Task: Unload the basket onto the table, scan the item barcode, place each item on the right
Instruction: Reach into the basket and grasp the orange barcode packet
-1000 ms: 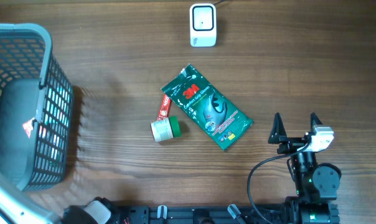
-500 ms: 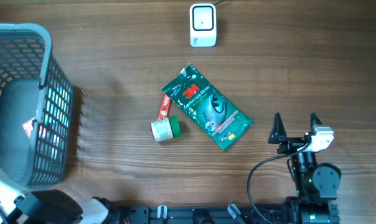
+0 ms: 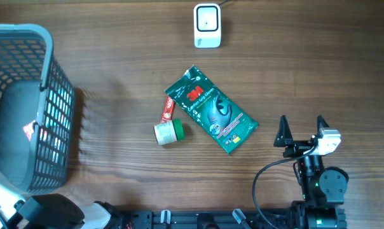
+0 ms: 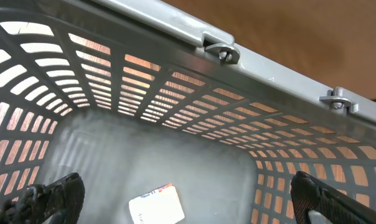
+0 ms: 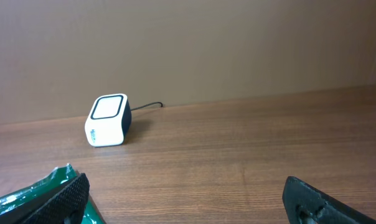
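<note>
A green 3M packet (image 3: pixel 211 109) lies flat at the table's middle, its corner showing in the right wrist view (image 5: pixel 23 199). Beside its left edge lie a small white bottle with a green cap (image 3: pixel 168 131) and a red label strip (image 3: pixel 168 109). The white barcode scanner (image 3: pixel 207 25) stands at the far edge, also ahead in the right wrist view (image 5: pixel 107 120). My right gripper (image 3: pixel 301 129) hovers open to the right of the packet, empty (image 5: pixel 188 196). My left gripper (image 4: pixel 187 190) is open over the inside of the grey basket (image 4: pixel 175 81), holding nothing.
The grey mesh basket (image 3: pixel 49 70) fills the left side of the table; a white card with a red edge (image 4: pixel 157 204) lies on its floor. The scanner's cable (image 5: pixel 147 106) runs off behind it. A dark part of the left arm (image 3: pixel 49 213) sits at the near left corner.
In the overhead view the left arm's dark body has come into the bottom left corner. The right arm and the items on the table have not moved.
</note>
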`<state>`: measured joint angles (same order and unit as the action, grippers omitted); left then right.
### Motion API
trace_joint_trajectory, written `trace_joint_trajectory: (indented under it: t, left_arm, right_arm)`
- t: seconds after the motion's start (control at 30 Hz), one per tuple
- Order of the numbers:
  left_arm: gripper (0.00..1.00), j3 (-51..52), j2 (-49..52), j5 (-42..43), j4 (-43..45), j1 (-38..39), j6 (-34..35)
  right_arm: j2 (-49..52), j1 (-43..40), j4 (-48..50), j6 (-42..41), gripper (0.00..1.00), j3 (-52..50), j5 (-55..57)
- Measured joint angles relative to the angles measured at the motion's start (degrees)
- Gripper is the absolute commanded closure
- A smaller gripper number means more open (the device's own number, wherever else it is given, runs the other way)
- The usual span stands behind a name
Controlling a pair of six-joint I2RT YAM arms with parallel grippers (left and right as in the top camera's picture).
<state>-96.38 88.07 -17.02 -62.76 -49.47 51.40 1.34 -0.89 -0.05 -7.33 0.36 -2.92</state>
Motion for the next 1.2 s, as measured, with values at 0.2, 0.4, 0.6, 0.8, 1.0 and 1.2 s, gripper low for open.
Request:
trace_joint_trajectory:
  t: [0.2, 0.4, 0.6, 0.8, 1.0, 1.2]
  left_arm:
    - [0.0, 0.0, 0.0, 0.0, 0.0, 0.0, 0.0]
    - [0.0, 0.0, 0.0, 0.0, 0.3, 0.0, 0.0]
    - [0.0, 0.0, 0.0, 0.0, 1.1, 0.0, 0.0]
    - [0.0, 0.0, 0.0, 0.0, 2.7, 0.0, 0.0]
    - [0.0, 0.0, -0.7, 0.0, 4.0, 0.0, -0.1]
    - [0.0, 0.0, -1.6, 0.0, 5.0, 0.0, -0.9]
  right_arm:
    - [0.0, 0.0, 0.0, 0.0, 0.0, 0.0, 0.0]
    - [0.0, 0.0, 0.0, 0.0, 0.0, 0.0, 0.0]
    - [0.0, 0.0, 0.0, 0.0, 0.0, 0.0, 0.0]
    - [0.0, 0.0, 0.0, 0.0, 0.0, 0.0, 0.0]
    - [0.0, 0.0, 0.0, 0.0, 0.0, 0.0, 0.0]
    - [0.0, 0.0, 0.0, 0.0, 0.0, 0.0, 0.0]
